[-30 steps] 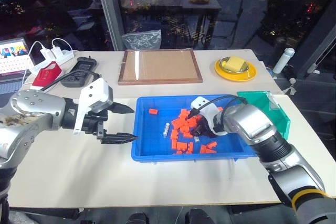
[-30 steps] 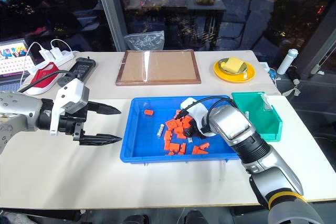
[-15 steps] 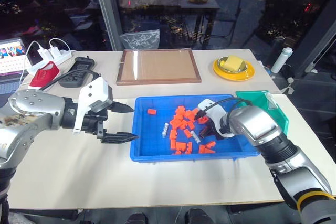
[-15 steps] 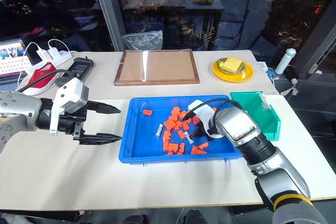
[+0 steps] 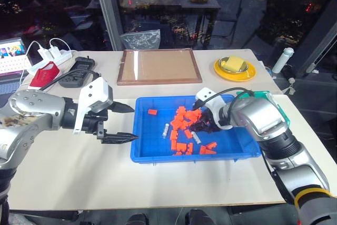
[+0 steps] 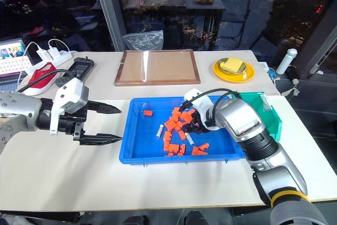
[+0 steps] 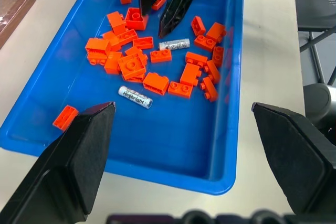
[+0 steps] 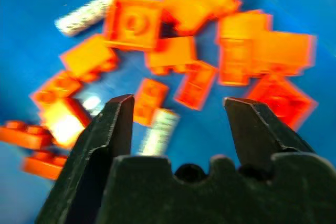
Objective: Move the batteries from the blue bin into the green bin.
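Your left gripper waits open outside the blue bin, and your right gripper, open with nothing in it, is far nearer the battery, which lies sideways just at its six o'clock among orange bricks.

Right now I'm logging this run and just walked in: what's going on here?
The robot is sorting batteries out of the blue bin. Its right gripper hangs open over the orange bricks, holding nothing. Two batteries lie in the blue bin, one just beneath its fingertips. The green bin sits at the blue bin's right end. The left gripper is open, hovering over the table beside the blue bin.
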`<state>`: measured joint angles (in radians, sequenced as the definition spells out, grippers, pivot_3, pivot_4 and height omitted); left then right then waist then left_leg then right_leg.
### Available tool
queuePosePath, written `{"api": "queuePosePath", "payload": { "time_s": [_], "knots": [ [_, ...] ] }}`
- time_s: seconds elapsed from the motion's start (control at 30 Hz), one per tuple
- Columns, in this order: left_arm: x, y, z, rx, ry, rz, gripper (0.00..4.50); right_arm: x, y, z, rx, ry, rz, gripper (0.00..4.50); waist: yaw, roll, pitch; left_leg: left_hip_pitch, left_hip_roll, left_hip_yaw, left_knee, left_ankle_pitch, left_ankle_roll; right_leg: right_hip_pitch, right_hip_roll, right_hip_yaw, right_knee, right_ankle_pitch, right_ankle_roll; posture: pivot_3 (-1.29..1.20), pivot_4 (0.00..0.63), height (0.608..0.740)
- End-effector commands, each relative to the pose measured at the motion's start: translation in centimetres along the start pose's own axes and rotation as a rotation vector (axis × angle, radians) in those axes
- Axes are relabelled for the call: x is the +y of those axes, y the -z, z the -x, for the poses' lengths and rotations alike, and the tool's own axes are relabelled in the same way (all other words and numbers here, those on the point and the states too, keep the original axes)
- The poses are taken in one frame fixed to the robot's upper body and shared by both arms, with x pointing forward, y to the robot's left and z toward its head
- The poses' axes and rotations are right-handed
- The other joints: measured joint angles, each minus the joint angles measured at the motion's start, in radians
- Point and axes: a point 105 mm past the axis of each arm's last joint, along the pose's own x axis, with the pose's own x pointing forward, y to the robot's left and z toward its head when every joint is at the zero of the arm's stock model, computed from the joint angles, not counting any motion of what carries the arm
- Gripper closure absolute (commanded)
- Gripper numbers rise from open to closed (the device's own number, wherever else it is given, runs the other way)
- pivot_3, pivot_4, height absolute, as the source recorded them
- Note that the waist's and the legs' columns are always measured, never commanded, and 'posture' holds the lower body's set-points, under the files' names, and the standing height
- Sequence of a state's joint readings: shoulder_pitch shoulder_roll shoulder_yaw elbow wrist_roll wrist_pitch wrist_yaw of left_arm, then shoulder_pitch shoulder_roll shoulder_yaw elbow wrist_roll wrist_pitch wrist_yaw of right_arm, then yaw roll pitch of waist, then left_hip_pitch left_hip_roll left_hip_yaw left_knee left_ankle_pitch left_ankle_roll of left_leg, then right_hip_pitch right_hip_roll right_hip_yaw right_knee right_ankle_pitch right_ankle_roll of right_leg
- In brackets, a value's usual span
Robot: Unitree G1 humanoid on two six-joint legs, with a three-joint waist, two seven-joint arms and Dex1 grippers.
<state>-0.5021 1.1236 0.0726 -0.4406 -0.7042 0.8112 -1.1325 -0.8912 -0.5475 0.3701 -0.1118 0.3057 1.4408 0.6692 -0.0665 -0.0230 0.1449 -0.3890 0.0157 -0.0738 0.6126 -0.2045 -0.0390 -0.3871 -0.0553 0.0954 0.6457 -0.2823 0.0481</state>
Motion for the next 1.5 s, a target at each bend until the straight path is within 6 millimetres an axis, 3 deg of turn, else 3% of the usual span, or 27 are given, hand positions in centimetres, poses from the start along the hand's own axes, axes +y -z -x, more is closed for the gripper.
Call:
{"api": "queuePosePath", "payload": {
  "time_s": [0.03,0.37,0.5,0.67,0.8,0.87,0.97,1.03,1.2,1.27,1.5],
  "knots": [
    [0.2,-0.6,0.5,0.000,-0.023,-0.043,0.00,-0.4,1.0,-0.2,0.032,0.030,-0.015,1.41,0.004,0.000,0.000,0.000,0.000,0.000,0.000,0.000,0.000,0.000,0.000,0.000,0.000,0.000,0.000,0.00,0.150,0.740],
    [0.1,-0.7,0.5,0.003,-0.022,-0.043,0.00,-0.9,3.8,-1.2,0.132,0.068,0.008,1.41,-0.002,0.000,0.000,0.000,0.000,0.000,0.000,0.000,0.000,0.000,0.000,0.000,0.000,0.000,0.000,0.00,0.150,0.740],
    [0.2,-0.7,0.5,0.002,-0.022,-0.044,0.00,-1.0,4.0,-1.3,0.136,0.077,0.015,2.29,-0.002,0.000,0.000,0.001,0.000,0.000,0.000,0.000,0.000,0.000,0.000,0.000,0.000,0.000,0.000,0.00,0.150,0.740],
    [0.2,-0.7,0.5,0.000,-0.020,-0.043,0.00,-1.1,2.6,-0.4,0.077,0.062,0.042,4.12,-0.002,0.000,0.000,0.001,0.000,0.000,0.000,0.000,0.000,0.000,0.000,0.000,0.000,0.000,0.000,0.00,0.150,0.740],
    [0.2,-0.8,0.4,-0.003,-0.016,-0.044,0.00,-1.4,1.1,2.2,-0.019,-0.002,0.146,4.25,0.000,0.001,0.001,0.000,0.000,0.000,0.000,0.000,0.000,0.000,0.000,0.000,-0.001,0.000,0.000,0.00,0.150,0.740],
    [0.3,-0.9,0.3,-0.008,-0.009,-0.047,0.00,-1.8,0.6,4.8,-0.063,-0.041,0.197,4.25,0.004,0.001,0.001,0.000,0.000,0.000,0.000,0.000,0.000,0.000,0.000,0.000,-0.001,0.000,0.000,0.00,0.150,0.740],
    [0.3,-1.1,0.1,-0.018,0.007,-0.047,0.00,-4.4,-0.8,9.1,-0.161,0.010,0.188,4.25,0.009,0.001,0.002,-0.001,-0.001,0.000,0.000,0.000,0.000,0.000,-0.001,0.000,-0.003,-0.001,0.001,0.00,0.150,0.740],
    [0.4,-1.2,0.0,-0.022,0.016,-0.044,0.00,-7.5,-1.4,11.6,-0.206,0.141,0.138,4.25,0.008,0.001,0.002,-0.001,-0.001,0.001,0.000,0.000,0.000,0.001,-0.001,0.000,-0.004,-0.001,0.001,0.00,0.150,0.740],
    [0.5,-1.3,-0.1,-0.028,0.024,-0.041,0.00,-13.3,-0.1,15.5,-0.226,0.378,0.004,4.25,0.004,0.001,0.002,0.001,0.000,0.001,-0.001,0.000,0.000,0.000,0.000,0.000,-0.003,-0.001,0.001,0.00,0.150,0.740],
    [0.6,-1.2,-0.2,-0.027,0.024,-0.043,0.00,-14.9,1.6,15.5,-0.180,0.435,-0.054,4.25,0.003,0.001,0.002,0.000,0.000,0.001,-0.001,0.000,0.000,0.000,-0.001,0.000,-0.004,0.000,0.000,0.00,0.150,0.740],
    [0.5,-1.2,-0.2,-0.026,0.035,-0.043,0.00,-16.0,5.4,12.1,-0.089,0.404,-0.212,4.25,-0.005,0.003,0.002,0.001,0.000,0.002,-0.002,0.000,0.000,0.000,0.000,0.001,-0.003,0.000,0.000,0.00,0.150,0.740]
  ]
}}
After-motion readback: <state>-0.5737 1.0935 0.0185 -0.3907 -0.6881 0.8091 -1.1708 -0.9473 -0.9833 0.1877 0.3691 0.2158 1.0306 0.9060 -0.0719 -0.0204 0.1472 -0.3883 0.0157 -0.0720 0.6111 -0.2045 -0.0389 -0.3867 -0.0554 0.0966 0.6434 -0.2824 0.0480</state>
